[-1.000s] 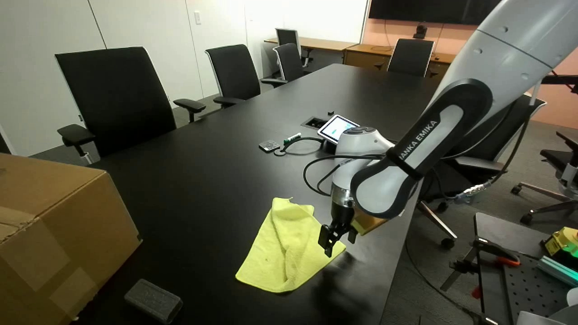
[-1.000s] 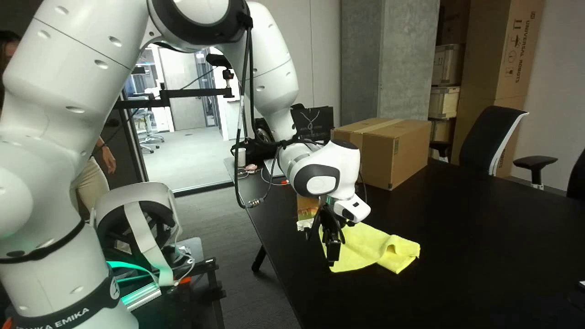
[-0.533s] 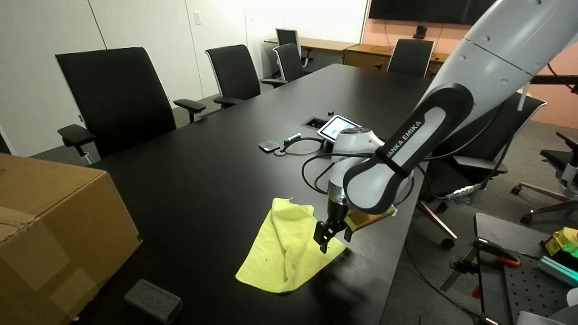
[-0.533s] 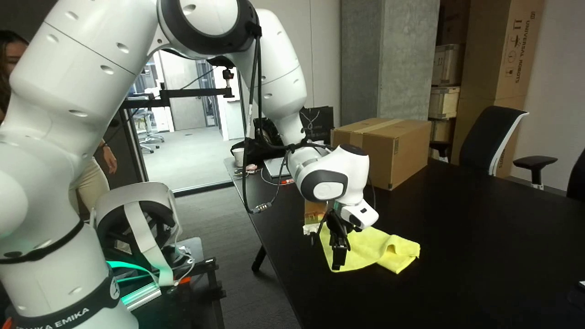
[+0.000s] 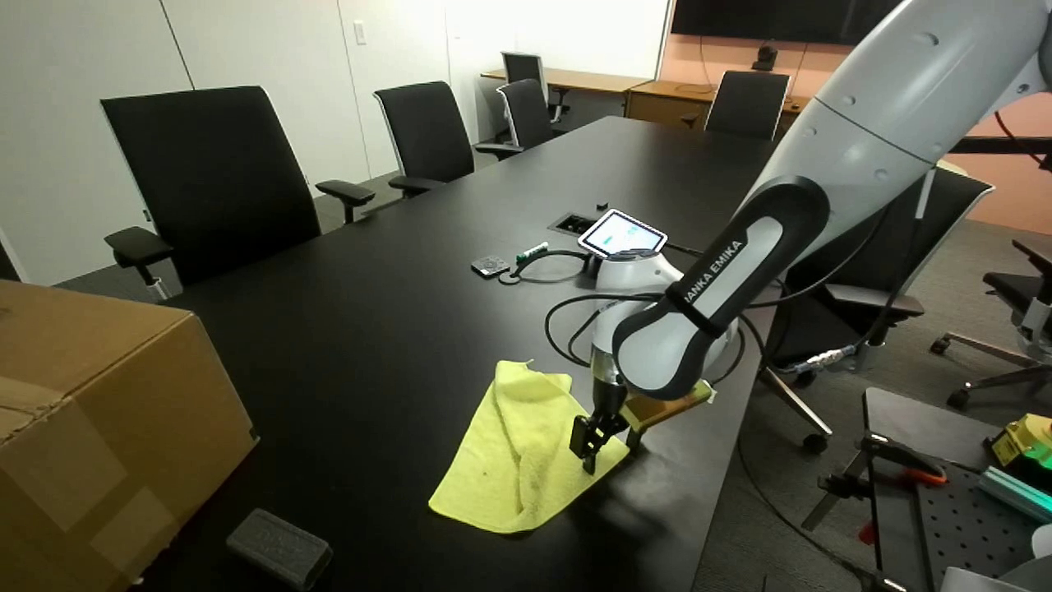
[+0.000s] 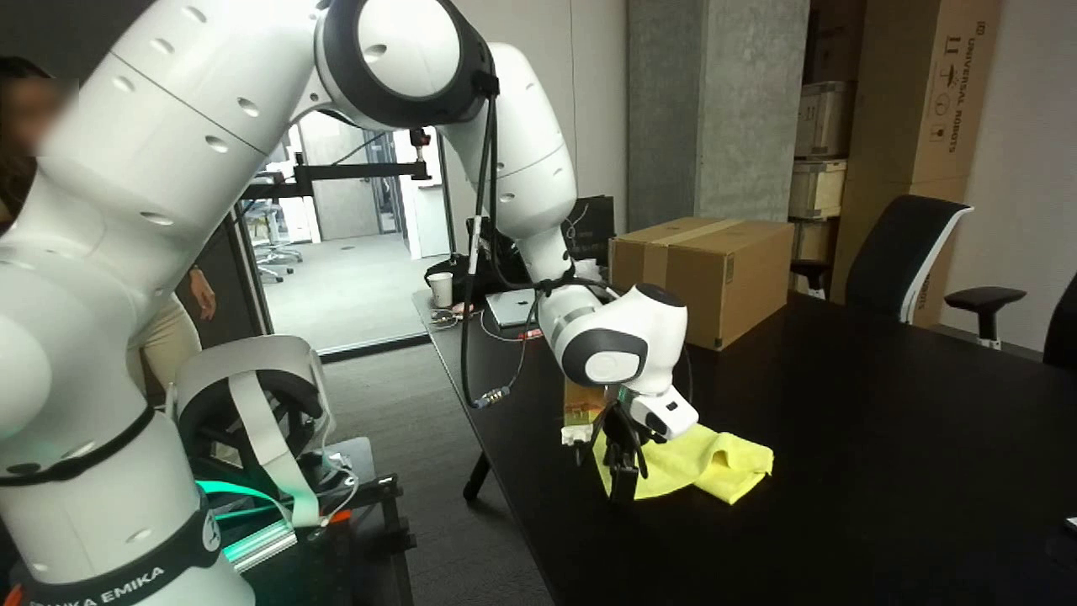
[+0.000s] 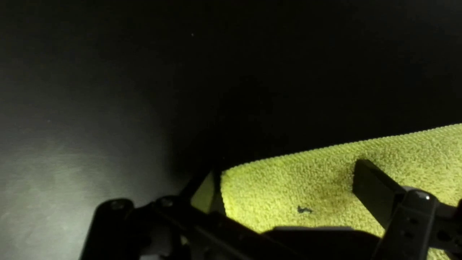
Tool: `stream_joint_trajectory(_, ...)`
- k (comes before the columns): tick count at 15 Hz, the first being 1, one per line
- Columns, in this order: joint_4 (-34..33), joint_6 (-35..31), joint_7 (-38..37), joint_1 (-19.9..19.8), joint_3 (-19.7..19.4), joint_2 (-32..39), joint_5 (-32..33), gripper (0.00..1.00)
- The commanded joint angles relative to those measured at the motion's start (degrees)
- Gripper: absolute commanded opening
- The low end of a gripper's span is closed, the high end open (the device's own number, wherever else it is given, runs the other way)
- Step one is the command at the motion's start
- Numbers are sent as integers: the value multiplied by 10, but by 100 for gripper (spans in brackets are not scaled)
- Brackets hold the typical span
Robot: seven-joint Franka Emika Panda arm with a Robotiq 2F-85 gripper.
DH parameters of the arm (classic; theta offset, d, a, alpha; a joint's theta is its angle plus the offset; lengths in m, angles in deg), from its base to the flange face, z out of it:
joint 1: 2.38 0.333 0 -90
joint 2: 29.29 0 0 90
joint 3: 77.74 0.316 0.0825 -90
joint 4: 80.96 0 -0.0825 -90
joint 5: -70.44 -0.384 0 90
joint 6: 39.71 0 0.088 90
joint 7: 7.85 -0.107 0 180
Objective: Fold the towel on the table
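Your towel (image 5: 509, 473), rumpled along a raised ridge, lies unmoved since half a second ago on the black conference table (image 5: 386, 353), but your gripper (image 5: 611, 458) has come lower over its right corner. In the wrist view your fingers (image 7: 375, 191) stand wide apart about that corner, the left one just off the cloth, the right above or on it; you can't tell which. In an exterior view the arm's wrist (image 6: 660, 412) hides part of the towel from you. In an exterior view a cardboard box (image 5: 123, 427) and, nearer, a dark grey block (image 5: 279, 547) sit left; a marker (image 5: 532, 252) and white-edged tablet (image 5: 622, 233) lie far.
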Motion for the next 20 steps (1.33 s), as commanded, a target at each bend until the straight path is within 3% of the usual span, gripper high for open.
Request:
stream_joint_trajectory(1, -24, 12, -3, -1, 1, 16, -15, 99)
stream_joint_trajectory(5, -26, 14, -7, 0, 2, 10, -18, 88)
stream_joint_trajectory(6, -27, 13, -8, 0, 1, 9, -18, 83)
stream_joint_trajectory(7, -27, 15, -6, -1, 3, 5, -19, 72)
stream_joint_trajectory(12, -33, 14, -7, 1, 5, 2, -19, 50)
stream_joint_trajectory(14, -32, 14, -8, 2, 4, -3, -18, 54)
stream_joint_trajectory(19, -32, 14, -13, 8, -1, -10, -13, 44)
stream_joint_trajectory(20, -32, 13, -13, 9, -1, -11, -12, 30)
